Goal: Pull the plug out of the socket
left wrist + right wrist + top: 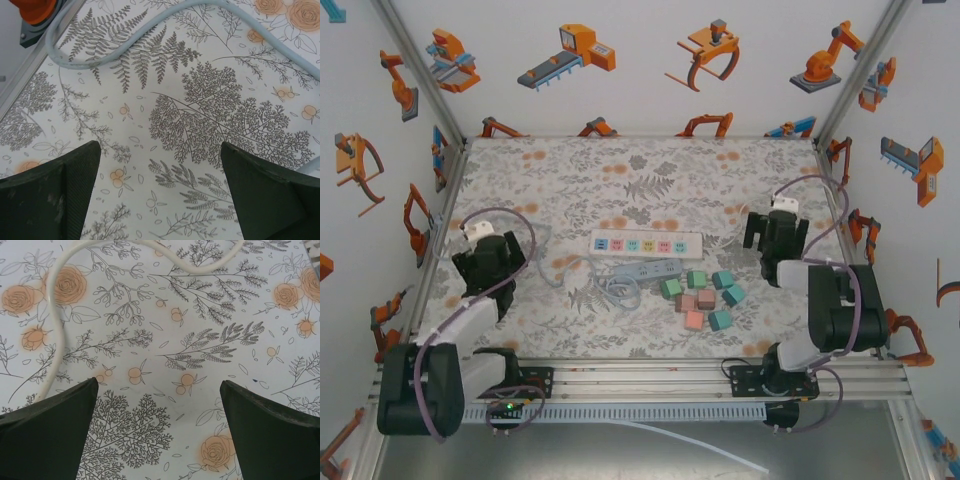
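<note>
A white socket strip (647, 243) with coloured outlets lies mid-table. A grey-blue socket strip (645, 271) lies just in front of it, its coiled cable (615, 290) beside it. The plug is out of view. My left gripper (492, 268) hangs at the left and is open (159, 145) over bare cloth, with a grey cable (125, 45) curving past beyond its fingertips. My right gripper (775, 240) hovers right of the white strip and is open (159, 381), with nothing between its fingers. A white cable (55, 330) loops ahead of it.
Several green and pink blocks (705, 298) are heaped in front of the strips, right of centre. The floral tablecloth (620, 180) covers the table. Aluminium frame posts (840, 110) and printed walls close in the sides and back.
</note>
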{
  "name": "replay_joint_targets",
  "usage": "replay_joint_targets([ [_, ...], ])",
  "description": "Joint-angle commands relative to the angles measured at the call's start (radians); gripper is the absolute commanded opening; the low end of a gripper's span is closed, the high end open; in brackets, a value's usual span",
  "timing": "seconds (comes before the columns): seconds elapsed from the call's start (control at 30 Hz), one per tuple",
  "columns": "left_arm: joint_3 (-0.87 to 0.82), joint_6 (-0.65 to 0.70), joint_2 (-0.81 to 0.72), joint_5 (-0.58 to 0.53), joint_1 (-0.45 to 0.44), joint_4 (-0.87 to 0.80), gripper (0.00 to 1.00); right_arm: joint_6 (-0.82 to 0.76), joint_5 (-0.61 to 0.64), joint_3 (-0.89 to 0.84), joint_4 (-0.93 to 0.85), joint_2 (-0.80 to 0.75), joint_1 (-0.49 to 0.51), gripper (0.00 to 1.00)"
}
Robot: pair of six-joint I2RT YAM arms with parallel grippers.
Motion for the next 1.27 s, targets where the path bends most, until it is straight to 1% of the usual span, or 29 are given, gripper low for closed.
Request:
replay_joint_targets([
  [0.0,0.004,0.069,0.079,0.1,0.017,0.24,0.97,0.002,-0.087,-0.077,0.194,-0.003,-0.027,0.99],
  [0.03,0.007,0.074,0.104,0.121,0.021,0.275,0.97,-0.01,-0.105,-0.108,0.291,0.034,-0.029,0.99],
  [0.07,0.013,0.083,0.131,0.151,0.028,0.306,0.97,-0.005,-0.099,-0.122,0.312,0.022,-0.029,0.99],
  [0.1,0.023,0.09,0.155,0.175,0.035,0.327,0.97,-0.003,-0.095,-0.122,0.295,0.017,-0.029,0.99],
  [0.13,0.034,0.097,0.181,0.199,0.04,0.346,0.97,-0.002,-0.09,-0.116,0.32,0.032,-0.029,0.99],
  [0.17,0.045,0.106,0.211,0.221,0.046,0.365,0.97,0.007,-0.077,-0.11,0.28,0.019,-0.029,0.99],
  [0.2,0.049,0.104,0.239,0.239,0.052,0.391,0.97,0.004,-0.067,-0.111,0.295,0.028,-0.029,0.99],
  [0.27,0.045,0.089,0.317,0.275,0.069,0.473,0.97,0.011,-0.05,-0.116,0.298,0.025,-0.029,0.99],
  [0.3,0.047,0.101,0.34,0.287,0.067,0.503,0.97,0.014,-0.046,-0.116,0.3,0.025,-0.029,0.99],
  [0.33,0.057,0.11,0.353,0.329,0.067,0.474,0.97,0.014,-0.045,-0.116,0.299,0.025,-0.029,0.99],
  [0.37,0.069,0.118,0.388,0.344,0.067,0.488,0.97,0.013,-0.048,-0.115,0.299,0.025,-0.029,0.99],
  [0.4,0.067,0.128,0.421,0.354,0.065,0.543,0.97,0.013,-0.048,-0.114,0.299,0.025,-0.029,0.99],
  [0.43,0.064,0.134,0.417,0.348,0.058,0.549,0.97,0.013,-0.05,-0.114,0.299,0.024,-0.029,0.99],
  [0.47,0.082,0.127,0.399,0.347,0.058,0.481,0.97,0.012,-0.051,-0.114,0.299,0.025,-0.029,0.99],
  [0.5,0.081,0.129,0.402,0.345,0.058,0.478,0.97,0.011,-0.052,-0.113,0.298,0.025,-0.029,0.99],
  [0.53,0.072,0.135,0.414,0.346,0.058,0.524,0.97,0.012,-0.053,-0.113,0.298,0.025,-0.029,0.99],
  [0.6,0.082,0.133,0.4,0.339,0.053,0.478,0.97,0.012,-0.054,-0.113,0.296,0.025,-0.029,0.99],
  [0.67,0.078,0.143,0.412,0.334,0.048,0.507,0.97,0.013,-0.053,-0.113,0.296,0.025,-0.029,0.99],
  [0.73,0.087,0.148,0.403,0.321,0.038,0.473,0.97,0.012,-0.054,-0.113,0.296,0.025,-0.029,0.99],
  [0.87,0.086,0.148,0.407,0.32,0.038,0.48,0.97,-0.009,-0.111,-0.107,0.289,0.027,-0.029,0.99],
  [0.93,0.086,0.15,0.409,0.32,0.038,0.486,0.97,-0.009,-0.117,-0.104,0.285,0.027,-0.029,0.99],
  [1.23,0.086,0.149,0.408,0.32,0.038,0.483,0.97,-0.008,-0.1,-0.109,0.286,0.024,-0.029,0.99],
])
